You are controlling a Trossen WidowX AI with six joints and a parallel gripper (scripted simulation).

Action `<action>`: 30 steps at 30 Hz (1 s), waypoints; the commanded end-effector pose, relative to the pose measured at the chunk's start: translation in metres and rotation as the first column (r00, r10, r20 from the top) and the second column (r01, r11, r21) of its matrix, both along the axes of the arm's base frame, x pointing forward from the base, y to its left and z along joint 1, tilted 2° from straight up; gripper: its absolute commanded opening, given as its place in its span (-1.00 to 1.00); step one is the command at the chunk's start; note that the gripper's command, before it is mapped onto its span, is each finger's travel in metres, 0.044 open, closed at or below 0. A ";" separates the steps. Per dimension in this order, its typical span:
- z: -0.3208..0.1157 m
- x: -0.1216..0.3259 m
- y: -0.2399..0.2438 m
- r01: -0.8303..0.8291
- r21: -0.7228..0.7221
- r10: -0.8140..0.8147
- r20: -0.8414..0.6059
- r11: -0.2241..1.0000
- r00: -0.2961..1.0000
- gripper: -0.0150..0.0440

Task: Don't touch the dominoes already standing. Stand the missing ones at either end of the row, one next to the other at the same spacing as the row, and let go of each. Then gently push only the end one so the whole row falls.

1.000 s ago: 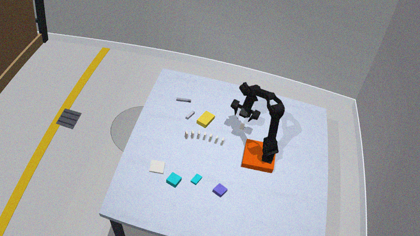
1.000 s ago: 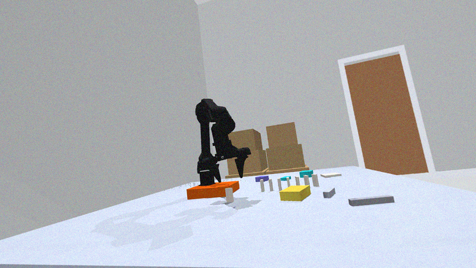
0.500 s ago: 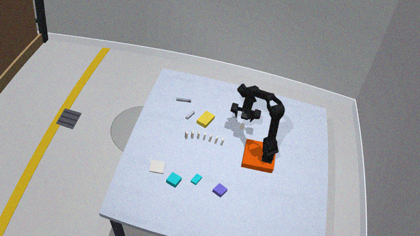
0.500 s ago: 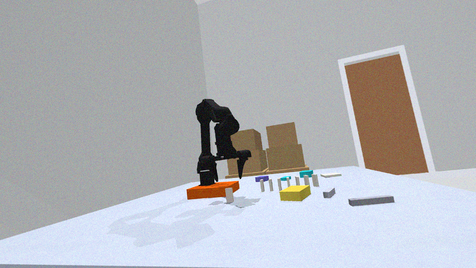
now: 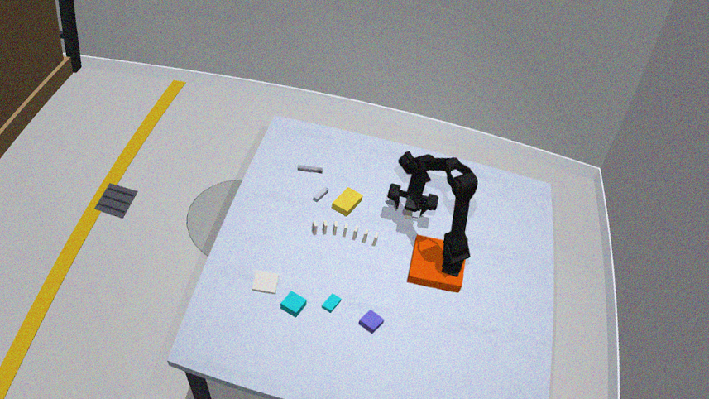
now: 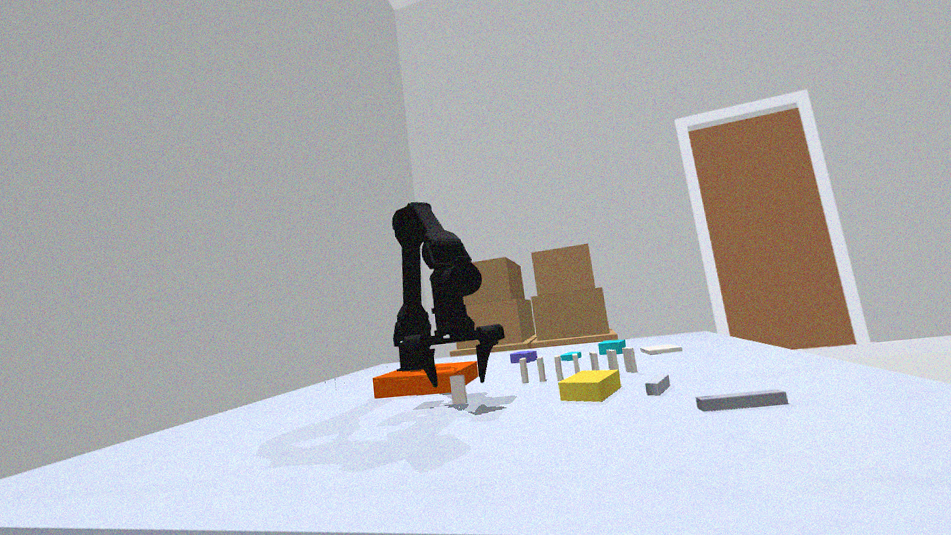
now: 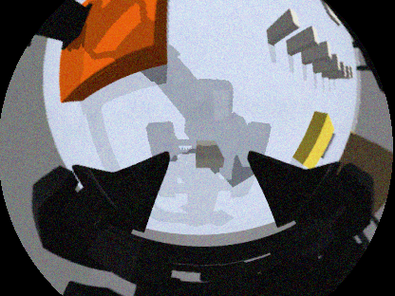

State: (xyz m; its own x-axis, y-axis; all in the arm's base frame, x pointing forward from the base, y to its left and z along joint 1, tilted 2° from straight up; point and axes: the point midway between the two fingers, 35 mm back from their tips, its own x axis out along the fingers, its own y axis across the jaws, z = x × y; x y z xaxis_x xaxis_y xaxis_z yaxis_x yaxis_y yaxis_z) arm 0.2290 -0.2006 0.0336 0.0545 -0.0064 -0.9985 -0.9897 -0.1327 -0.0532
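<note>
Several pale dominoes (image 5: 344, 230) (image 6: 559, 369) (image 7: 302, 42) stand upright in a row left of the robot base in the top view. One separate domino (image 6: 458, 390) (image 7: 206, 157) stands upright, away from the row on the arm's side, shaded by the arm. My gripper (image 5: 406, 209) (image 6: 460, 383) (image 7: 209, 155) is open and points down over this lone domino. In the wrist view the domino appears midway between the two fingertips, with nothing gripped. The exact height of the fingertips above it is hard to tell.
A yellow block (image 5: 347, 200) (image 6: 588, 386) (image 7: 314, 138) lies between the lone domino and two grey pieces (image 5: 309, 169) (image 5: 320, 193) (image 6: 741, 401) (image 6: 657, 385). The orange base (image 5: 422, 278) (image 6: 404, 385) carries the arm. Cyan blocks (image 5: 293, 303) (image 5: 331, 302), a purple block (image 5: 371, 321) and a white square (image 5: 264, 281) lie beyond the row.
</note>
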 end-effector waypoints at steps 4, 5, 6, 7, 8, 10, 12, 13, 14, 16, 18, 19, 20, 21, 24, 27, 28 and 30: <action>-0.009 -0.001 0.000 -0.001 0.003 0.001 -0.012 1.000 1.000 0.82; -0.009 -0.001 0.000 -0.001 0.003 0.001 -0.012 1.000 1.000 0.73; -0.009 -0.001 0.000 -0.001 0.003 0.001 -0.012 1.000 1.000 0.64; -0.009 -0.001 0.000 -0.001 0.003 0.001 -0.012 1.000 1.000 0.56; -0.009 -0.001 0.000 -0.001 0.003 0.001 -0.012 1.000 1.000 0.47; -0.009 -0.001 0.000 -0.001 0.003 0.001 -0.012 1.000 1.000 0.29; -0.009 -0.001 0.000 -0.001 0.003 0.001 -0.012 1.000 1.000 0.11; -0.009 -0.001 0.000 -0.001 0.003 0.001 -0.012 1.000 1.000 0.02; -0.009 -0.001 0.000 -0.001 0.003 0.001 -0.012 1.000 1.000 -0.07; -0.009 -0.001 0.000 -0.001 0.003 0.001 -0.012 1.000 1.000 -0.13; -0.009 -0.001 0.000 -0.001 0.003 0.001 -0.012 1.000 1.000 -0.13; -0.009 -0.001 0.000 -0.001 0.003 0.001 -0.012 1.000 1.000 -0.13; -0.009 -0.001 0.000 -0.001 0.003 0.001 -0.012 1.000 1.000 -0.13; -0.009 -0.001 0.000 -0.001 0.003 0.001 -0.012 1.000 1.000 -0.13; -0.009 -0.001 0.000 -0.001 0.003 0.001 -0.012 1.000 1.000 -0.13; 0.012 0.001 -0.003 -0.001 0.003 0.001 -0.011 1.000 1.000 -0.13; 0.027 0.002 -0.004 -0.001 0.003 0.001 -0.010 1.000 1.000 -0.13; 0.058 0.003 -0.005 -0.001 0.004 0.001 -0.009 1.000 1.000 -0.13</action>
State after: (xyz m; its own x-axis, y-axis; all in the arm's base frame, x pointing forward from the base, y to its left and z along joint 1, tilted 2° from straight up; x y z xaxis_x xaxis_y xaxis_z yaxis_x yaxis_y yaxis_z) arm 0.2267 -0.1995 0.0485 0.0166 0.0272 -0.9995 -0.9914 -0.1296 -0.0200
